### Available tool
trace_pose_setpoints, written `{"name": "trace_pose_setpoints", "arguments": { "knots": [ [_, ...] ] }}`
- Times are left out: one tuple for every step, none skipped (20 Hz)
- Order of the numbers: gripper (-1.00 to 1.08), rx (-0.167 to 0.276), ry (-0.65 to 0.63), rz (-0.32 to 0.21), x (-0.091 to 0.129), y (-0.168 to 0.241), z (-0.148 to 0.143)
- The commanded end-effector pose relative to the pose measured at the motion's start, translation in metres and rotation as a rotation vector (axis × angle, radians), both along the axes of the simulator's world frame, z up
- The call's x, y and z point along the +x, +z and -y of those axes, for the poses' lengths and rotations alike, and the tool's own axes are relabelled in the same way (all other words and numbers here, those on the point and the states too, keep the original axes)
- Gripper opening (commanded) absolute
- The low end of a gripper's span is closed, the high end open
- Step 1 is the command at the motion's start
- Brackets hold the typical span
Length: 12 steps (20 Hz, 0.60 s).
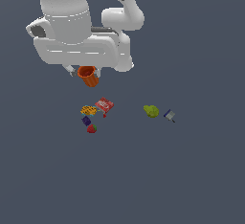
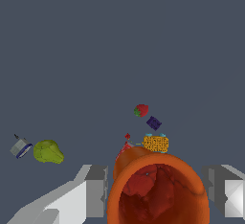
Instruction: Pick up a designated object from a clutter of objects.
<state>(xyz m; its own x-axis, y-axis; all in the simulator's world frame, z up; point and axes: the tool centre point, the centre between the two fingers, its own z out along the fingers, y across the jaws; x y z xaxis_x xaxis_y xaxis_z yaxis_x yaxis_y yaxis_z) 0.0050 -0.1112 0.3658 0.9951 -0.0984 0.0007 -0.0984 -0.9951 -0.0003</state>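
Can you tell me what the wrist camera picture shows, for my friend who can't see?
A big orange cup sits between the gripper fingers, open end facing the camera. Beyond lie a strawberry, purple piece, yellow-orange block and green fruit.

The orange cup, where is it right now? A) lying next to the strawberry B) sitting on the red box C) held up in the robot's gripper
C: the orange cup sits between the fingers of the gripper, apart from the strawberry and red box.
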Motion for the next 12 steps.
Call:
{"name": "trace_pose_setpoints", "arguments": {
  "knots": [
    [-1.00, 0.000, 0.001, 0.000, 0.0015, 0.0035, 0.0020],
    [-1.00, 0.000, 0.001, 0.000, 0.0017, 0.0040, 0.0023],
    [-1.00, 0.000, 0.001, 0.000, 0.0018, 0.0042, 0.0024],
    [-1.00, 0.000, 0.000, -0.001, 0.0014, 0.0028, 0.0020],
    [-1.00, 0.000, 0.000, -0.001, 0.0015, 0.0030, 0.0020],
    [-1.00, 0.000, 0.000, -0.001, 0.0018, 0.0034, 0.0022],
    [-1.00, 0.000, 0.000, -0.001, 0.0024, 0.0041, 0.0025],
    [-1.00, 0.000, 0.000, -0.001, 0.0032, 0.0051, 0.0029],
    [-1.00, 0.000, 0.000, -0.001, 0.0042, 0.0063, 0.0035],
    [-1.00, 0.000, 0.000, -0.001, 0.0055, 0.0078, 0.0042],
    [-1.00, 0.000, 0.000, -0.001, 0.0069, 0.0096, 0.0050],
    [-1.00, 0.000, 0.000, -0.001, 0.0086, 0.0117, 0.0059]
  ]
}}
